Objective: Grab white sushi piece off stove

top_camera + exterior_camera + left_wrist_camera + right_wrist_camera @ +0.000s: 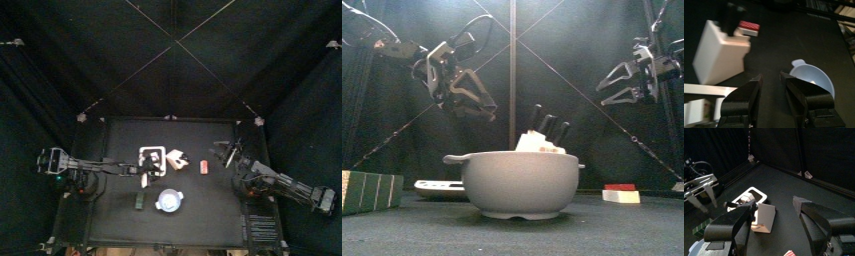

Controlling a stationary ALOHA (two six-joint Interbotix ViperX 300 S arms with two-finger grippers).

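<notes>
The stove [155,160] is a low white frame with a dark centre, left of the table's middle. The knife block shows beyond my left gripper's jaws as a white block [717,50] [540,145]. The knife block also rises behind the bowl. I cannot pick out the white sushi piece against the white stove. My left gripper [769,80] hangs open and empty above the table between stove and bowl [814,80]. My right gripper [774,203] is raised at the right, open and empty, facing the stove [765,217].
A blue-and-white bowl [168,201] stands near the front. A red-and-white piece [203,166] lies right of the stove. A green block [369,191] sits front left. A white knife block lies by the stove.
</notes>
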